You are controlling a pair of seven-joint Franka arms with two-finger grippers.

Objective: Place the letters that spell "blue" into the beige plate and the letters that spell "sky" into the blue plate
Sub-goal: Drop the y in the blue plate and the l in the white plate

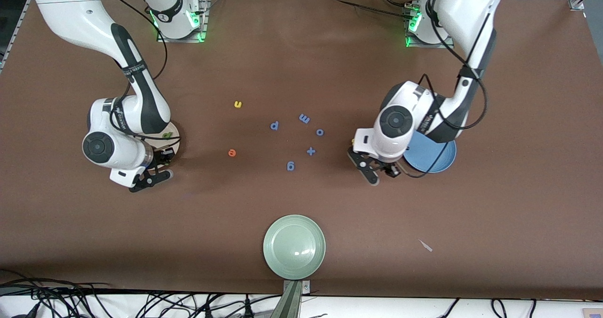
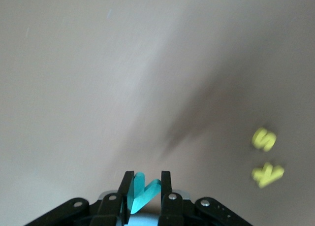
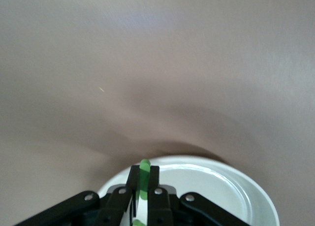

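My right gripper [image 1: 159, 176] [image 3: 144, 172] is shut on the green bar l [image 3: 144, 179], low over the rim of the beige plate [image 1: 175, 132] [image 3: 221, 186]. A green letter [image 1: 167, 134] lies in that plate, partly hidden by the arm. My left gripper [image 1: 380, 174] [image 2: 146, 179] is shut on the teal y [image 2: 142, 191], over the table beside the blue plate [image 1: 435, 160]. Yellow s [image 2: 264, 139] and k [image 2: 267, 174] lie on the table near it. The yellow u [image 1: 238, 104] and orange e [image 1: 231, 152] lie mid-table.
Several small blue letters [image 1: 304, 118] are scattered mid-table between the arms. A pale green plate [image 1: 294, 246] stands near the table's front edge. A small white scrap [image 1: 425, 245] lies nearer the front camera than the blue plate.
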